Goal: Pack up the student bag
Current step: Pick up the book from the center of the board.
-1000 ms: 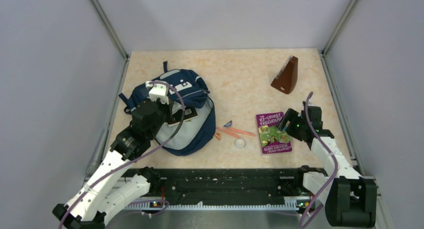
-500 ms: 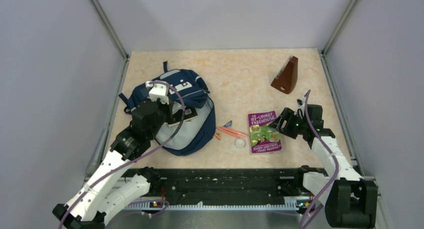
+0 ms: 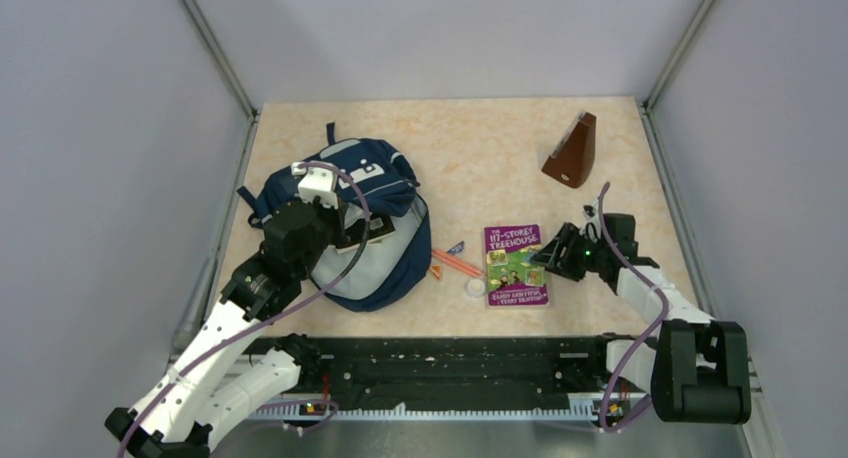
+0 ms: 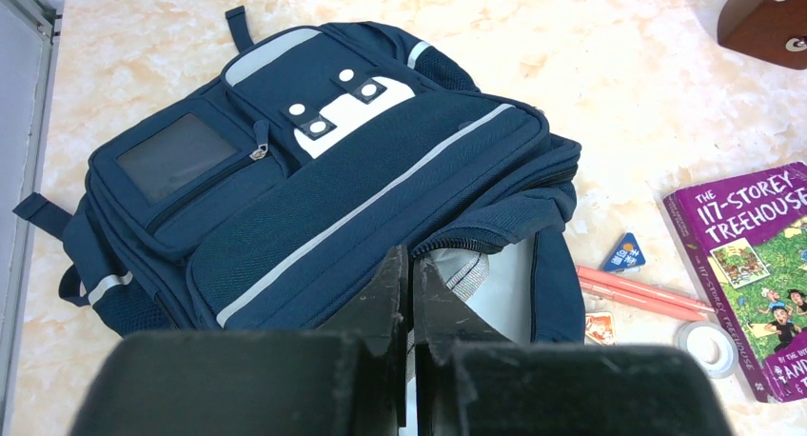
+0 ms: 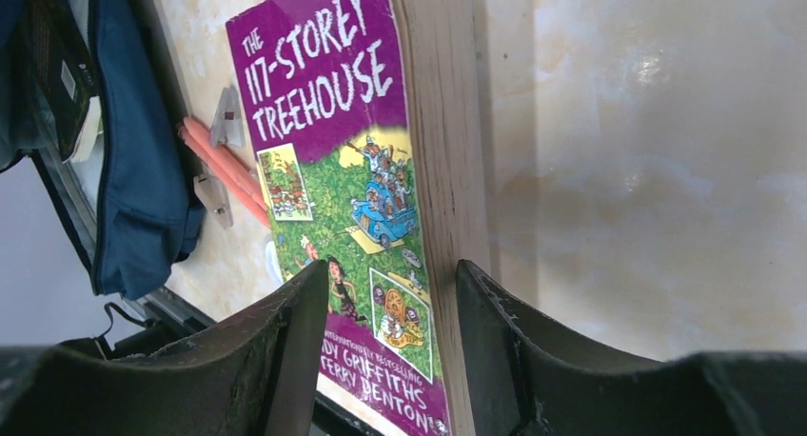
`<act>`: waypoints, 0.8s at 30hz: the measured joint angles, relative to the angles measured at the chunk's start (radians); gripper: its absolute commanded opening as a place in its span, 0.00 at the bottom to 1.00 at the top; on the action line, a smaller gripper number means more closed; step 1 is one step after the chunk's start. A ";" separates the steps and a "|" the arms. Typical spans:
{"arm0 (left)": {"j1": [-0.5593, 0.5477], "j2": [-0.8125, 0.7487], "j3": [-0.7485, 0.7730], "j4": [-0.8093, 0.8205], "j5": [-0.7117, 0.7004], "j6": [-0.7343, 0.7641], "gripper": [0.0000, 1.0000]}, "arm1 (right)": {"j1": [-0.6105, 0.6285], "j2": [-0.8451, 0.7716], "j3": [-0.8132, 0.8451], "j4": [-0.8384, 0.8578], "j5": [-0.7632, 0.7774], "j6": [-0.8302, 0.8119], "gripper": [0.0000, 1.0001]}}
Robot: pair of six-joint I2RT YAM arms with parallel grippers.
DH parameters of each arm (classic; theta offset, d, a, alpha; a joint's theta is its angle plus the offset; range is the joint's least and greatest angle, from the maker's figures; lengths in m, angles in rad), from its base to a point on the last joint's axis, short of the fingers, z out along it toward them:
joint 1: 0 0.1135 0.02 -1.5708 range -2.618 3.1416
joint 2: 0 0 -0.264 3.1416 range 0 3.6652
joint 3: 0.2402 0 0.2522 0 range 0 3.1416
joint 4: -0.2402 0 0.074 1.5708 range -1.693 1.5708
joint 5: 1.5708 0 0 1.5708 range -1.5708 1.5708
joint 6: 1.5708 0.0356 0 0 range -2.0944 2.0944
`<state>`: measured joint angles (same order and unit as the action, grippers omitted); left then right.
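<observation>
The student bag (image 3: 370, 173) lies at the left of the table, navy with grey stripes (image 4: 314, 169), its mouth open and its pale lining showing. My left gripper (image 3: 350, 230) is shut with its tips (image 4: 411, 255) on the zipper rim of that mouth, holding it up. A purple paperback book (image 3: 515, 266) lies right of centre. My right gripper (image 3: 548, 258) comes at it low from the right. Its jaws (image 5: 392, 284) straddle the book's (image 5: 324, 122) near edge, one finger over the cover and one by the page side, with a gap still showing.
Two orange pens (image 3: 455, 263), a blue triangular piece (image 3: 456, 246), a small orange piece (image 3: 436, 271) and a tape roll (image 3: 477, 287) lie between bag and book. A brown wedge-shaped object (image 3: 572, 153) stands at the back right. Metal rails edge the table.
My right gripper has moved left, sliding the book toward the pens and tape roll, and its jaws have narrowed around the book's edge. The left gripper and bag have not moved.
</observation>
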<state>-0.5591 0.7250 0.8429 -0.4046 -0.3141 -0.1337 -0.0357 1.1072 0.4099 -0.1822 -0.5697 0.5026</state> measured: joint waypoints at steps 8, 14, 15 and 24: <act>0.000 0.000 0.000 0.000 0.000 0.000 0.00 | 0.000 0.029 -0.011 0.050 -0.034 0.008 0.48; 0.000 0.006 0.000 0.000 0.002 0.000 0.00 | 0.014 0.021 -0.010 0.063 -0.080 0.019 0.47; 0.000 0.006 0.000 0.000 0.002 0.000 0.00 | 0.016 0.018 -0.010 0.063 -0.086 0.020 0.47; 0.000 0.006 0.000 0.000 0.002 0.000 0.00 | 0.089 0.029 -0.010 0.108 -0.114 0.040 0.43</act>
<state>-0.5591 0.7315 0.8429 -0.4042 -0.3119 -0.1337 0.0528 1.1366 0.4004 -0.0746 -0.6842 0.5423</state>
